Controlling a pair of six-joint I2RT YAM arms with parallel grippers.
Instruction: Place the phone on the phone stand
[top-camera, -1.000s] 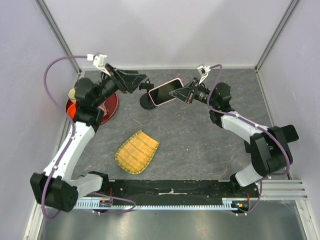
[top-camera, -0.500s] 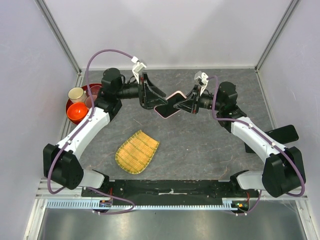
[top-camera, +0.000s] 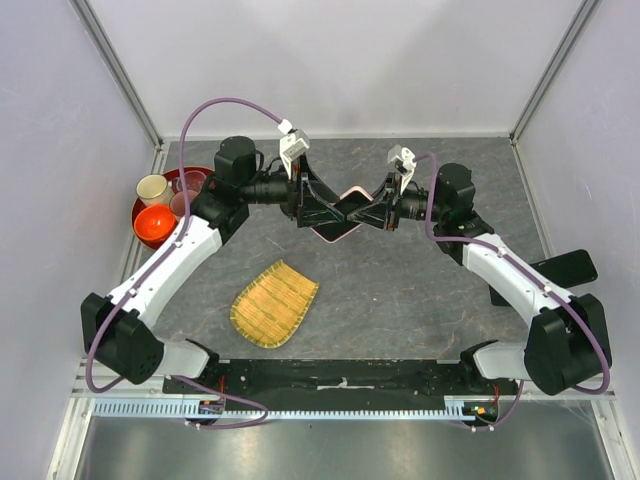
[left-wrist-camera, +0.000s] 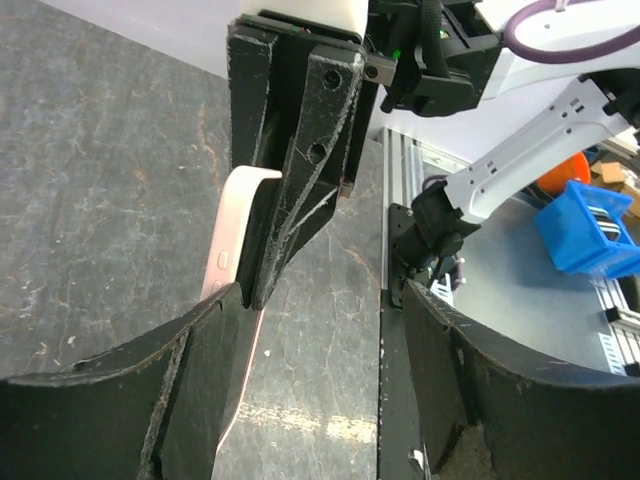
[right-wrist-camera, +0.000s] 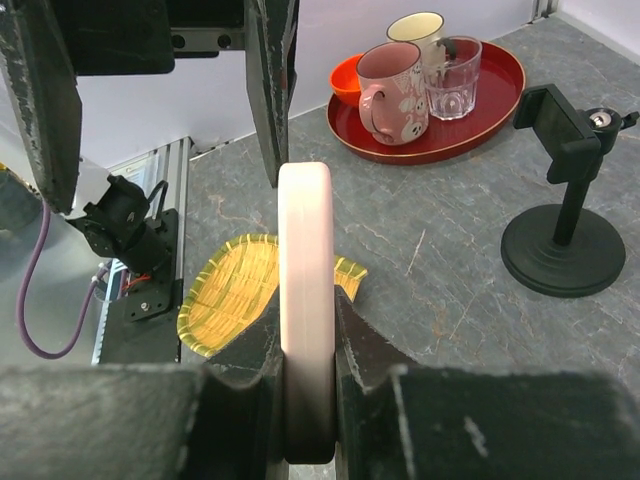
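**Phone (right-wrist-camera: 305, 260) hanging beside the phone stand (right-wrist-camera: 568, 205)**

Our right gripper (right-wrist-camera: 305, 345) is pinching the phone across its thickness, pads pressing on screen and back. It is carrying the phone on edge in the air, near the stand and not yet on it. Our left gripper (left-wrist-camera: 320, 300) is hovering at the phone's far end with fingers spread wide and gripping nothing.

We are judging the phone light, stiff and breakable, with slick glass. The pink case's long edges are looking like the safer hold.

We are counting one phone and one stand. Left of the stand is one red tray (right-wrist-camera: 440, 150) bearing one mug (right-wrist-camera: 392, 90), one glass (right-wrist-camera: 452, 75), one cream cup (right-wrist-camera: 415, 28) and one orange bowl (right-wrist-camera: 345, 75). One woven bamboo dish (right-wrist-camera: 235, 290) is lying on the stand's near side.
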